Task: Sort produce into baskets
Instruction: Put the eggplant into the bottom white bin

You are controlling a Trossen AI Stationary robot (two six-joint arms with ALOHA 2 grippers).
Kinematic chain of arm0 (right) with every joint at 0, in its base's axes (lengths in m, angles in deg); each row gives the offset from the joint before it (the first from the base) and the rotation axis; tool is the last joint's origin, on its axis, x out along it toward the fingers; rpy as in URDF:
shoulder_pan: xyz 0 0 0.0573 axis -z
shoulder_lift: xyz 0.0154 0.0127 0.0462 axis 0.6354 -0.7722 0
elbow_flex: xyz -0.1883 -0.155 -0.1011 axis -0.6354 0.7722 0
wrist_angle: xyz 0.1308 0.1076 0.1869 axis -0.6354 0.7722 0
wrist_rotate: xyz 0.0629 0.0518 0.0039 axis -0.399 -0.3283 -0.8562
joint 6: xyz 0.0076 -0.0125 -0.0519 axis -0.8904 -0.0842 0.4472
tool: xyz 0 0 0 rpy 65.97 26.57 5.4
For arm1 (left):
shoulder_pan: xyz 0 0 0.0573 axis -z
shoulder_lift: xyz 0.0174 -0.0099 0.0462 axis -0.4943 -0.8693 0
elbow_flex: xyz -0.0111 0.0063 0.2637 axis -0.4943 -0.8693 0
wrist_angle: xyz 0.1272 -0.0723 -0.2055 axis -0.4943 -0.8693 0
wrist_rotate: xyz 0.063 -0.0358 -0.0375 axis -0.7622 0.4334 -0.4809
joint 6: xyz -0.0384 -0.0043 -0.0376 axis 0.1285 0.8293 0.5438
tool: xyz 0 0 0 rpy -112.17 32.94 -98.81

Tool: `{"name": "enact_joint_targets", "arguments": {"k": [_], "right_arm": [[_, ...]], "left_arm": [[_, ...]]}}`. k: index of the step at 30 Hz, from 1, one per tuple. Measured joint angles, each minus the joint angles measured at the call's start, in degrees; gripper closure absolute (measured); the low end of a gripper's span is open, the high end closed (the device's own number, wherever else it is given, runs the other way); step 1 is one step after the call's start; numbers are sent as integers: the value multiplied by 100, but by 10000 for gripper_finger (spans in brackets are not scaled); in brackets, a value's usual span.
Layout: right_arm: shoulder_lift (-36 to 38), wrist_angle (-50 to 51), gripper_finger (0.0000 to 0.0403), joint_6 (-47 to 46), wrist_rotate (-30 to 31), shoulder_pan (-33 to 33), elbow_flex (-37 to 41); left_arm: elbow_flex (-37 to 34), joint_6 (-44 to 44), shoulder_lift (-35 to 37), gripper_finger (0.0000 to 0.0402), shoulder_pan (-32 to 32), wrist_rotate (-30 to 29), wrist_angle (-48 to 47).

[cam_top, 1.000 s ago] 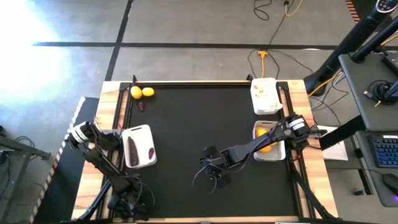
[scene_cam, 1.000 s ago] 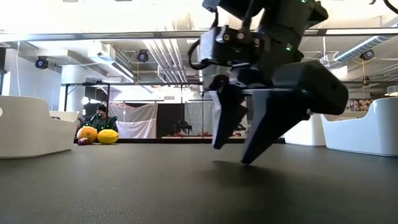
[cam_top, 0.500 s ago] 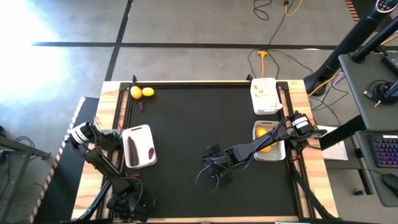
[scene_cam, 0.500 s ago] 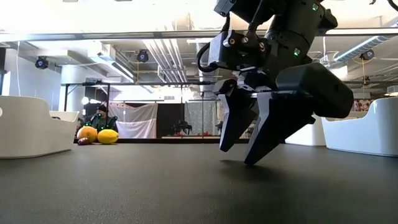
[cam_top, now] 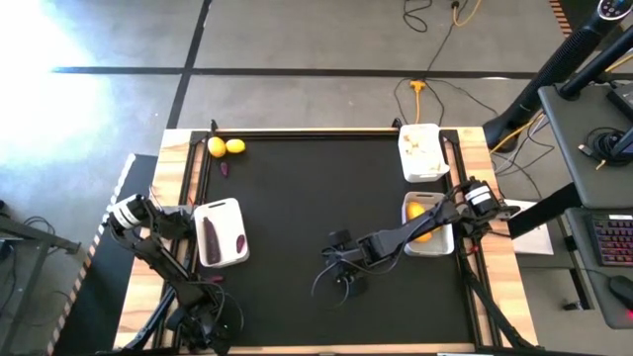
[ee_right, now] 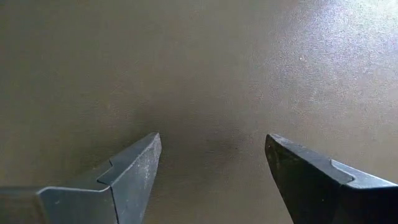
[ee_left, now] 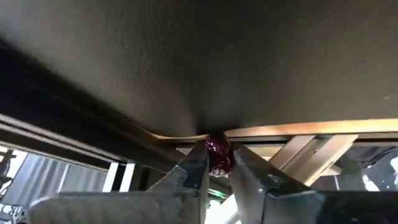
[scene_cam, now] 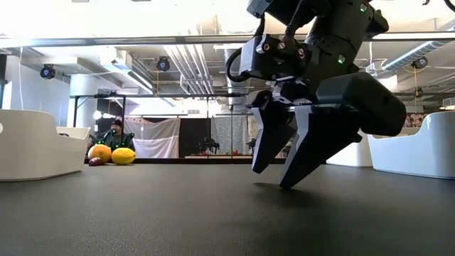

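left gripper just clamped a small dark purple piece at table edge; right gripper open, empty. basket drop next.

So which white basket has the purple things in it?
The basket on the left side of the table, beside the left arm. It holds dark purple pieces. The two baskets on the right side hold pale and yellow produce instead.

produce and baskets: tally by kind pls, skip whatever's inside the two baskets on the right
baskets: 3
lemons: 1, oranges: 1, loose at the far left corner
purple pieces: 4 (2 in the left basket, 1 loose beside the lemon and orange, 1 gripped in the left pincer)
total: 9
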Motion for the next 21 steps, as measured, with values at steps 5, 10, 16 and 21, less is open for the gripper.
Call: {"name": "enact_joint_targets", "arguments": {"k": [5, 10, 16, 21], "right_arm": [[0, 15, 115, -18, 60, -25, 10], [56, 77, 115, -75, 78, -31, 15], [248, 343, 115, -165, 187, -38, 48], [412, 357, 115, -327, 342, -37, 119]], "left_arm": [[-1, -160, 151, 385, -19, -87, -128], [-1, -342, 635, 385, -124, -801, -759], [-1, -899, 1224, 385, -366, -2461, -1413], [-1, -1710, 1396, 385, -703, -3660, -1734]]}}
